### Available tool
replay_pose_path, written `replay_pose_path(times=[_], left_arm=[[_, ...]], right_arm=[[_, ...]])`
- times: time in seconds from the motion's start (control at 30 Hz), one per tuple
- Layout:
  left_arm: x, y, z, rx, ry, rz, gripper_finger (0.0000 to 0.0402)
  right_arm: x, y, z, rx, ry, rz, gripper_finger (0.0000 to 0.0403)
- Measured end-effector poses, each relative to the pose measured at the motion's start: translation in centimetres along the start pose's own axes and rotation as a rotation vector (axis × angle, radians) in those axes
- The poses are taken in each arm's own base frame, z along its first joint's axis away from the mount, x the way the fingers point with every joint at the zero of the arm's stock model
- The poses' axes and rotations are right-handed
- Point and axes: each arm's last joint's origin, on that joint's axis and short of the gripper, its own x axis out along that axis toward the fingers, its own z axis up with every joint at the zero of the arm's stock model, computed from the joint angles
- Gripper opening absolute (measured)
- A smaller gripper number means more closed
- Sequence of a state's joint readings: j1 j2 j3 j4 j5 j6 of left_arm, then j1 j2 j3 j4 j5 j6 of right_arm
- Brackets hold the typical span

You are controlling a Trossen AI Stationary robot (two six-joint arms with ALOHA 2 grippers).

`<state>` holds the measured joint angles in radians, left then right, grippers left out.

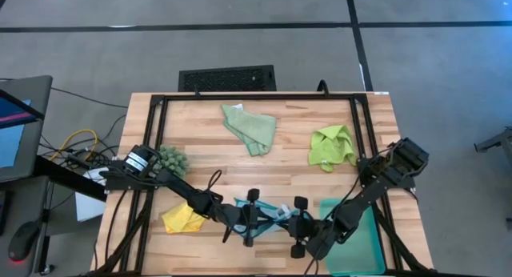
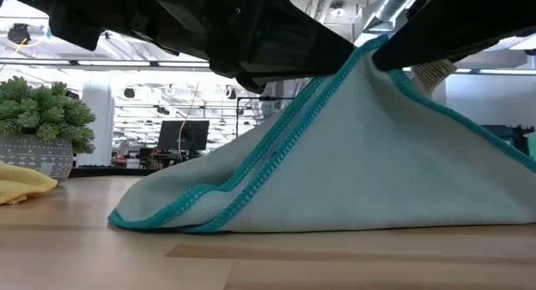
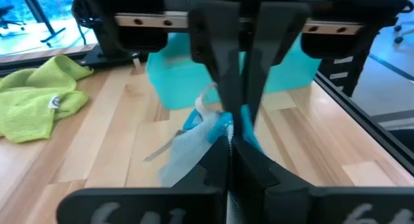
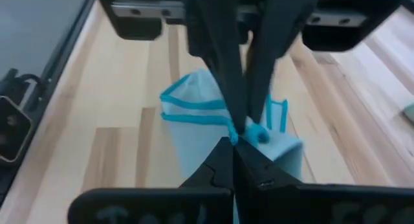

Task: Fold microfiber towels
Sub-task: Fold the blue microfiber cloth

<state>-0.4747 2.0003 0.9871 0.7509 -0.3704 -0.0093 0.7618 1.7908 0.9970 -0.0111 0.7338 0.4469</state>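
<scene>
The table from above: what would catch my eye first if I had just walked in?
Both pincers, left and right, meet at the table's near edge, each shut on the light blue towel and lifting it into a tent. Behind them lie a sage towel and a lime towel. A yellow towel lies on the left, near a green clump.
</scene>
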Motion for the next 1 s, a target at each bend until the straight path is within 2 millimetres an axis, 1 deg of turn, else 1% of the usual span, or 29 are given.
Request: replay_pose_path(times=[0.2, 0.3, 0.43, 0.6, 0.73, 0.87, 1.0], left_arm=[[0.0, -0.1, 0.0, 0.0, 0.003, -0.027, 0.0003], [0.0, -0.1, 0.0, 0.011, 0.004, -0.029, 0.0012], [0.0, -0.1, 0.0, 0.017, 0.004, -0.047, 0.0051], [0.1, 0.1, 0.0, -0.03, 0.006, -0.06, 0.0112], [0.2, 0.3, 0.0, -0.071, 0.008, -0.059, 0.0148], [0.3, 0.6, -0.2, -0.074, 0.029, -0.053, 0.0168], [0.3, 0.9, -0.4, -0.075, 0.047, -0.045, 0.0171]], right_arm=[[0.3, -0.3, -0.2, 0.035, 0.036, 0.006, 0.0021], [0.3, -0.4, -0.2, 0.035, 0.039, 0.007, 0.0025], [0.4, -0.6, -0.2, 0.033, 0.047, -0.001, 0.0026], [0.6, -0.6, -0.2, 0.038, 0.065, 0.029, 0.0024], [0.5, -0.6, -0.2, 0.038, 0.067, 0.035, 0.0024], [0.5, -0.6, -0.2, 0.033, 0.067, 0.035, 0.0023], [0.5, -0.6, -0.2, 0.032, 0.067, 0.035, 0.0026]])
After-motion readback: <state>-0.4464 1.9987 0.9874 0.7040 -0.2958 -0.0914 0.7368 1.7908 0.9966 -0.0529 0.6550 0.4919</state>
